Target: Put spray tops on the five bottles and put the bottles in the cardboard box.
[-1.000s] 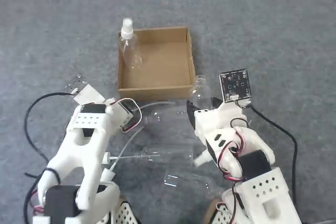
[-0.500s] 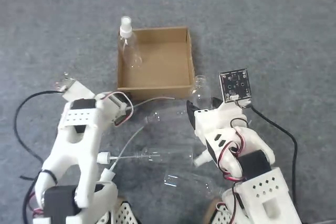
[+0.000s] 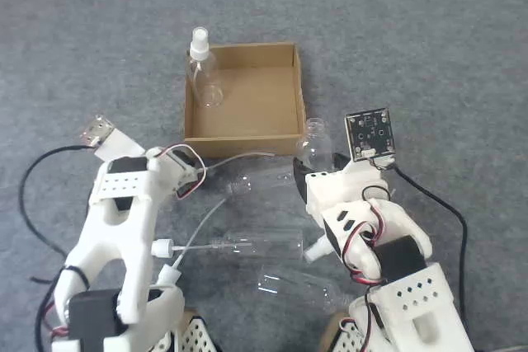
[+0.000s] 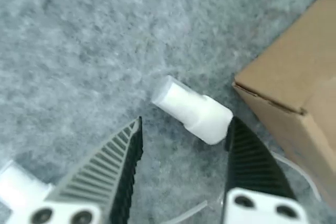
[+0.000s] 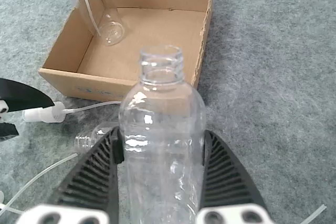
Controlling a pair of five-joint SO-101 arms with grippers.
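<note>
You're holding left gripper (image 4: 185, 127) wide open, empty, straddling spray top (image 4: 193, 109) lying on carpet (image 4: 79, 35) just beside cardboard box (image 4: 294, 77). Be centring fingers on cap body before closing. Right gripper (image 5: 160, 139) clamping uncapped bottle (image 5: 160, 103) upright, waiting near box.

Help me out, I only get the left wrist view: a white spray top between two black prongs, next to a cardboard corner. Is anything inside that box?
Observer: Yes. The cardboard box holds one capped bottle, which leans in a far corner with its spray top above the rim.
Operator: What is the other arm up to?
Observer: The right tool is shut on an open bottle, upright and with no top, just in front of the box.
Operator: Any more bottles around?
Observer: Three lying bottles rest on the grey mat between the two arms.
</note>
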